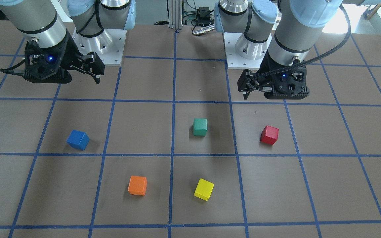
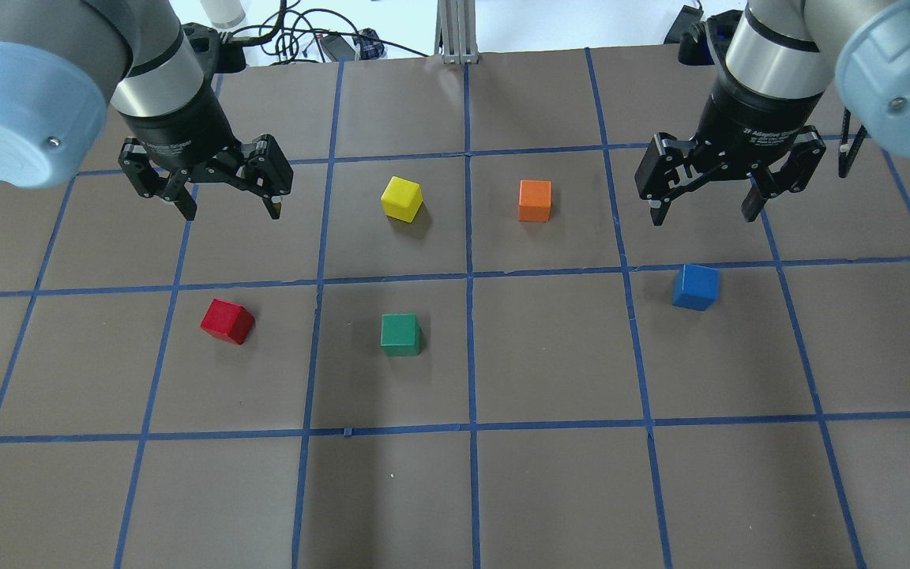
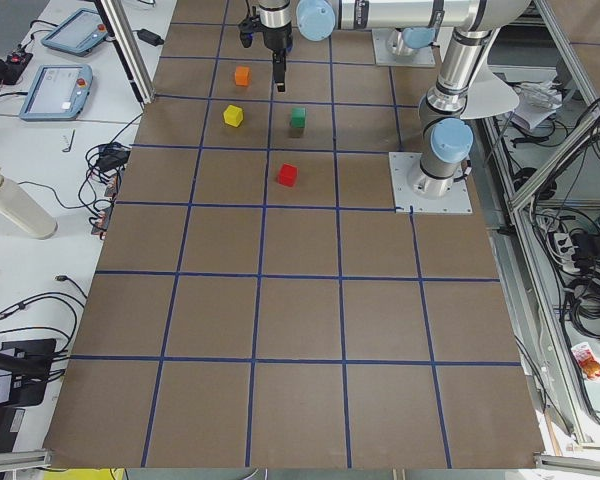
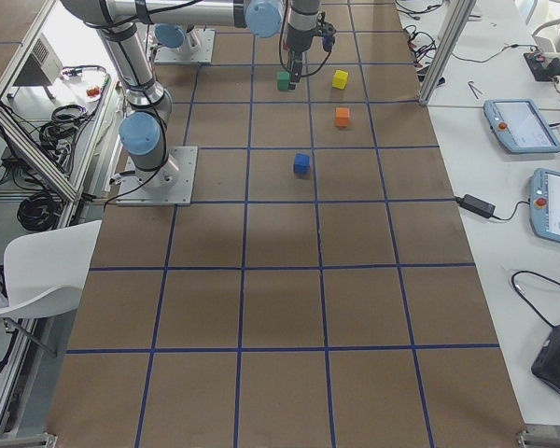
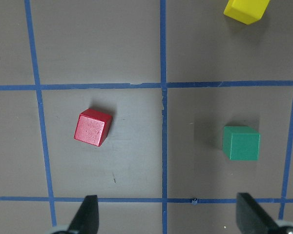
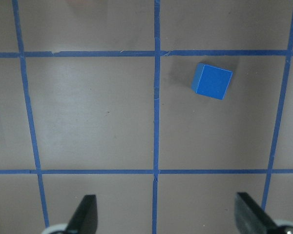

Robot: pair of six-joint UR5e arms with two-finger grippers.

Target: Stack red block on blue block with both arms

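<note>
We judge the task not yet begun. On the brown gridded desk (image 2: 550, 356) the left gripper (image 2: 231, 212) hangs at the upper left of the overhead view and the right gripper (image 2: 704, 217) at the upper right, each with jaws spread wide and holding nothing. The red block (image 2: 227, 321) sits on the desk at middle left, the blue block (image 2: 695, 286) well apart at middle right. Grasping, carrying and stacking all remain.
</note>
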